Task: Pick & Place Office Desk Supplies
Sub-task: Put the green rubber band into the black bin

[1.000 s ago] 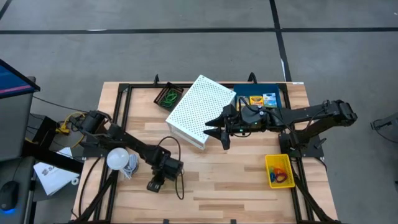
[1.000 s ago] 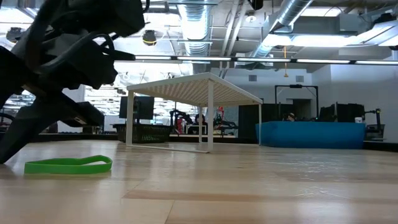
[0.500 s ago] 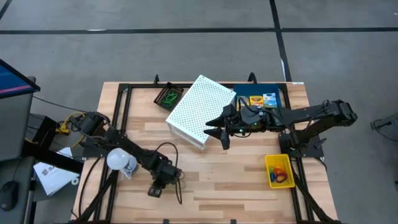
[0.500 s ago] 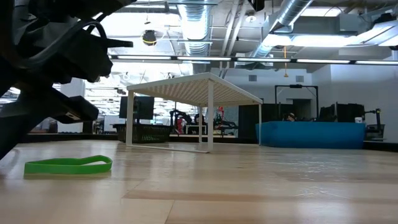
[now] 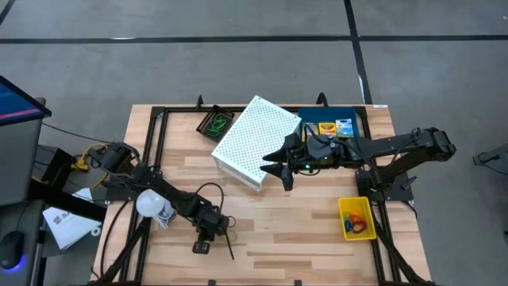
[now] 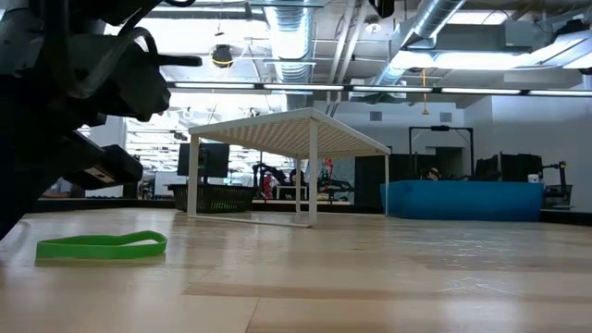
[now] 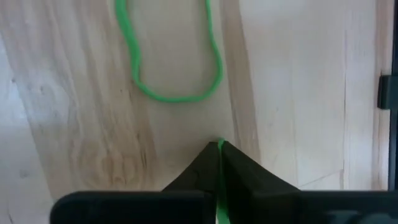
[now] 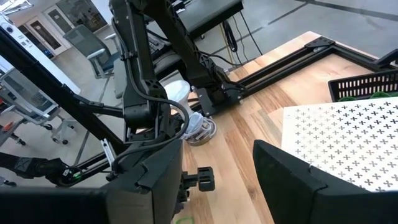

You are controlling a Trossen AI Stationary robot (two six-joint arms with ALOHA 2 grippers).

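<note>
While the green rubber band point(image 7: 171, 59) is lying on the wooden table point(image 5: 317, 238), well in front of the white perforated riser point(image 5: 255, 141), the left gripper point(image 7: 219, 149) is pinching another green strand. The thin pinch could be slipping free on lifting. Beside the riser, the right gripper point(image 5: 279, 164) is hanging open. The black tray point(image 5: 214, 123) is holding green bands, the yellow tray point(image 5: 356, 218) coloured ones, the blue tray point(image 5: 337, 123) crayon packs point(image 5: 335, 128).
</note>
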